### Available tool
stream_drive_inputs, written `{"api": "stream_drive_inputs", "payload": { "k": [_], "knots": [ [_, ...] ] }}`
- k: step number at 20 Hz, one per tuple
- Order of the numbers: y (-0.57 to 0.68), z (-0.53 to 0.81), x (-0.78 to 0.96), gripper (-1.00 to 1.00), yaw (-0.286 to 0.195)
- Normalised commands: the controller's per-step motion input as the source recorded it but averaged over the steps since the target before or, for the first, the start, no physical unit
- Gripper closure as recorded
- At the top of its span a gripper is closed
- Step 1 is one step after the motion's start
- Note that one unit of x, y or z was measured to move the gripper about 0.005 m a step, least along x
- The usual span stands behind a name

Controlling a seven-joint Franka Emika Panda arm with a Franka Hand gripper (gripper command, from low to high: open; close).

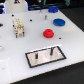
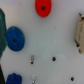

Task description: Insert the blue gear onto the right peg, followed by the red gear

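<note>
Nearest in the exterior view lies the grey plate (image 1: 45,56), a black-rimmed rectangle set on the white table (image 1: 20,50). Its long axis runs from the exterior view's left to its right, rising a little toward the far right. Two thin dark pins stand upright on it, well apart, one toward its left end and one toward its right. The right peg (image 1: 52,50) is the one toward the exterior view's right; the left peg (image 1: 36,56) stands beside it, apart from it. Both pegs point straight up and carry nothing.

Farther back, near the middle of the table, the red gear (image 1: 48,33) lies flat, hub upward, well apart from the plate. To the exterior view's left of it, at about the same depth, sits a small pale block-like object (image 1: 18,28) with dark marks, too blurred to name.

Farther still and toward the exterior view's right, the blue gear (image 1: 59,22) lies flat on the table, apart from the red gear.

The wrist view looks down on the white surface: the red gear (image 2: 43,7) with its centre hole, the blue gear (image 2: 15,38), and a second blue shape (image 2: 13,78) cut off by the frame edge.

The gripper shows in neither view clearly, so whether its fingers are apart or together cannot be told.
</note>
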Motion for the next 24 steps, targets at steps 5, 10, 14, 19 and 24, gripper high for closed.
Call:
{"api": "stream_drive_inputs", "payload": {
  "k": [5,10,14,19,24],
  "knots": [
    [0.63,-0.24,-0.65,-1.00,0.000],
    [0.62,-0.29,-0.60,-1.00,0.000],
    [0.56,-0.37,-0.49,-1.00,0.000],
    [0.42,-0.47,-0.47,-1.00,0.000],
    [0.14,-0.56,-0.43,-1.00,0.000]
  ]
}}
